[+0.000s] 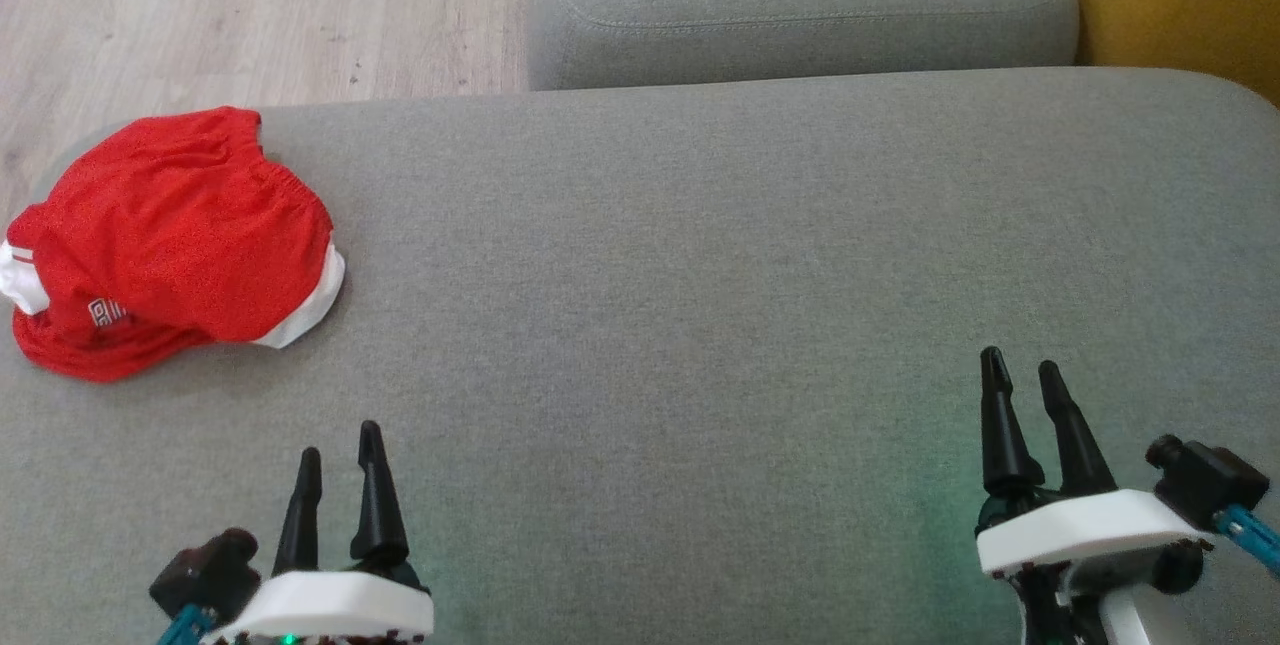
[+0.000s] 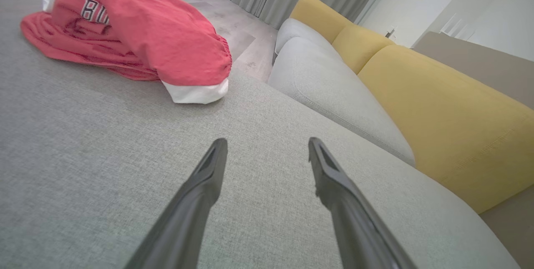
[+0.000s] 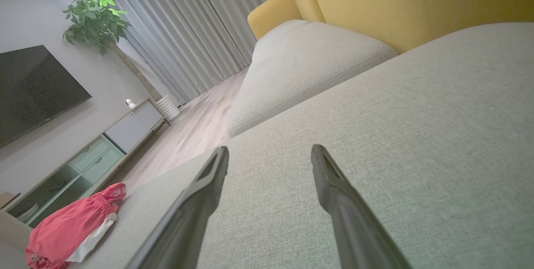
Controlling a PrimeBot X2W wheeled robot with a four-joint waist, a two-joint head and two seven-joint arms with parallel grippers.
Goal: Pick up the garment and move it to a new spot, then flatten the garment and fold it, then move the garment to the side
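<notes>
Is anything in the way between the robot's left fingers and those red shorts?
Nothing visible. Only bare grey sofa cushion lies between the left gripper, which is open and empty, and the red shorts, which lie near the cushion's far left corner.

Open grey cushion (image 1: 700, 275) stretches free to the right of the heaped red garment (image 1: 170, 245).

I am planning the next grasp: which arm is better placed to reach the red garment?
Likely the left: the left gripper, open, is near the red garment at the left end of the grey cushion; the right gripper is far across it.
</notes>
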